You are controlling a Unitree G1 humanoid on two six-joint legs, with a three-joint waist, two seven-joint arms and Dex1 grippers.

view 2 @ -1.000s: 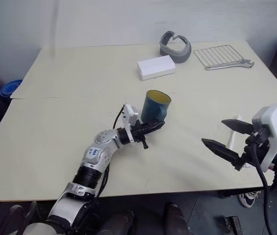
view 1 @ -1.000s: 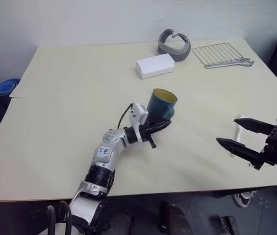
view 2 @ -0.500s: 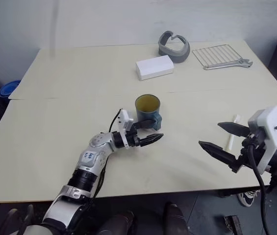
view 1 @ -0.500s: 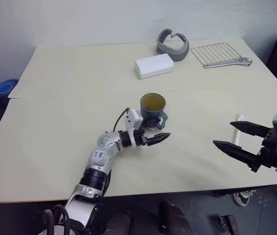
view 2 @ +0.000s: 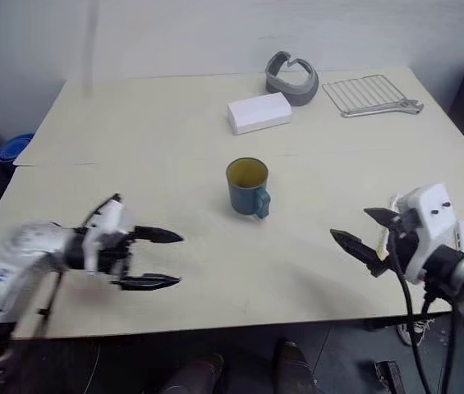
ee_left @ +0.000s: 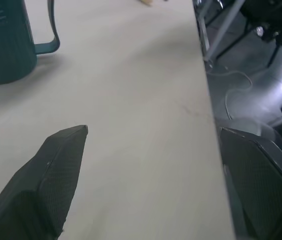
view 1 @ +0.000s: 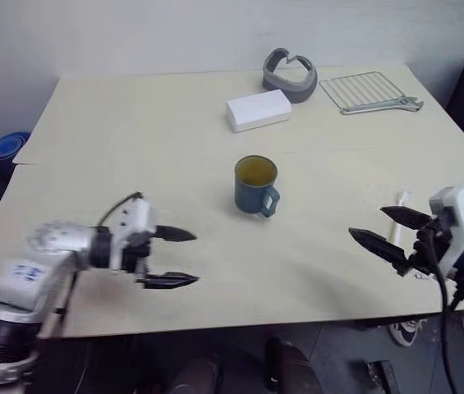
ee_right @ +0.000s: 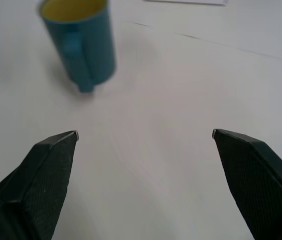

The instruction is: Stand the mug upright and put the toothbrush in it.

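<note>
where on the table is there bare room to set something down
Free: the wide left part of the table, beside the white box; and the front strip between the mug and the left hand. Crowded: the far right corner, with grey band, wire rack, and the toothbrush by the right hand.

Mug (view 1: 255, 184) upright near the middle of the table (view 1: 133, 148), handle toward the front right. Behind the mug, a box (view 1: 258, 110); further back and a bit right of that, a curved band (view 1: 291, 74). Wire rack (view 1: 361, 89) right of the band, wrench (view 1: 392, 104) along its front edge. Toothbrush (view 1: 399, 215) well right of the mug, near the table's right edge. Right gripper (view 1: 384, 231) just beside the toothbrush; left gripper (view 1: 174, 257) front left of the mug, well apart.
</note>
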